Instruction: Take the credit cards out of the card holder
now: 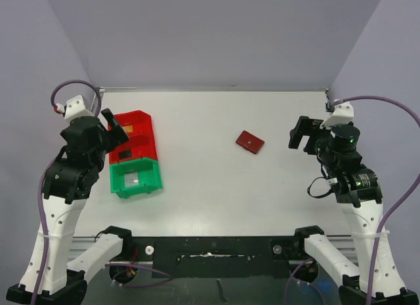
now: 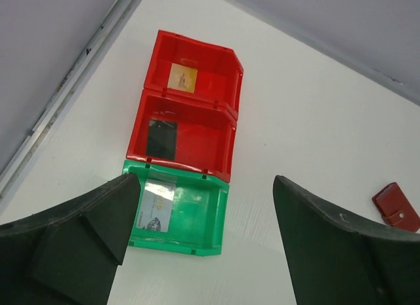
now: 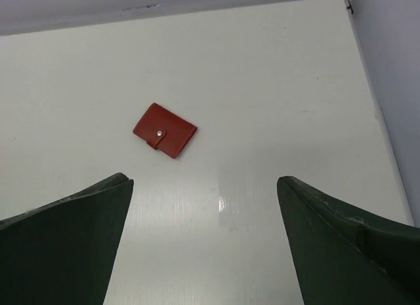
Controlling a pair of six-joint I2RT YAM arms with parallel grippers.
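The dark red card holder (image 1: 250,142) is lying flat and closed on the table (image 1: 197,115), sitting askew with its tab snapped down. A gold-orange credit card (image 2: 182,77) is lying in the far red bin (image 2: 213,72), a black card (image 2: 161,138) in the middle red bin (image 2: 205,138) and a silver-grey card (image 2: 158,201) in the green bin (image 2: 205,213).

No legible text or labels anywhere.

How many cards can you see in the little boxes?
3. A gold-orange card in the far red bin, a black card in the middle red bin, a silver card in the green bin. The closed card holder may hide more.
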